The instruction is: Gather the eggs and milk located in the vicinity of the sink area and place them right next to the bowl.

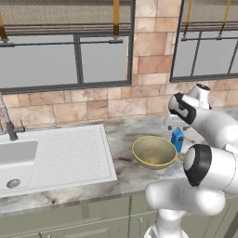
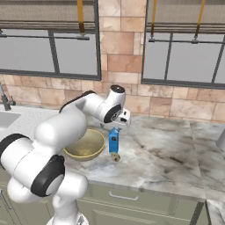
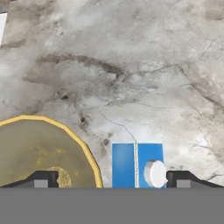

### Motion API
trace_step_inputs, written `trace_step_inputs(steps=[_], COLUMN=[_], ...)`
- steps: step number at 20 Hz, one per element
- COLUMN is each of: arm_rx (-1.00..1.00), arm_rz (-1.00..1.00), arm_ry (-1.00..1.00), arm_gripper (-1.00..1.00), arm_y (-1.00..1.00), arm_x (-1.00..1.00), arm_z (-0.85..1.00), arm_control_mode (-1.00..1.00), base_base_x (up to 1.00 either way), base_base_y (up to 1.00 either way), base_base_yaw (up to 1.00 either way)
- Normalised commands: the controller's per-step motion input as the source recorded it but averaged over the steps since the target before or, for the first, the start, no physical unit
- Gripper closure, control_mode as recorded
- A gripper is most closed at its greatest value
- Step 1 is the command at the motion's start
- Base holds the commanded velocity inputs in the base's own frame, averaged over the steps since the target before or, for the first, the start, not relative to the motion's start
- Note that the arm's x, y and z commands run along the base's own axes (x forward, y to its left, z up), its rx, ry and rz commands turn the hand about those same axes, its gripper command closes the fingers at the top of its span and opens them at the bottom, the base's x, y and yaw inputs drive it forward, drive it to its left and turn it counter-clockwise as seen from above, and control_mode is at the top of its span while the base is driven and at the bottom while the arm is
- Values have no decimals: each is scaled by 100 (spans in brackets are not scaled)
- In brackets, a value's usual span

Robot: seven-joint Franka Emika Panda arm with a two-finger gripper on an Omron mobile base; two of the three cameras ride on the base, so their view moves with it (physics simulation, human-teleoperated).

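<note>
The tool [image 2: 117,124] hangs directly over the milk [image 2: 114,140] with its fingertips [image 3: 41,179] spread wide and gripping nothing, which suggests the carton has been set down. The milk stands upright on the marble desk [image 2: 167,149], just beside the bowl [image 2: 84,145], where the task wants it. It is a small bright blue box with a white cap, beside the wide, dull yellow bowl.
</note>
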Motion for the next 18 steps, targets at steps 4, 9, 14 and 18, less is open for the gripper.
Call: trace_step_inputs(steps=[4,9,14,18], arm_rx=[0,0,0,0], arm_rz=[0,0,0,9], arm_ry=[-4,-2,0,0], arm_gripper=[-100,-100,-100,-100], arm_y=[-11,-30,-40,-23], arm_x=[-2,-31,-60,-47], arm_z=[34,31,2,-3], arm_control_mode=[-100,-100,-100,-100], base_base_x=[0,0,0,0], base_base_y=[0,0,0,0], base_base_yaw=[0,0,0,0])
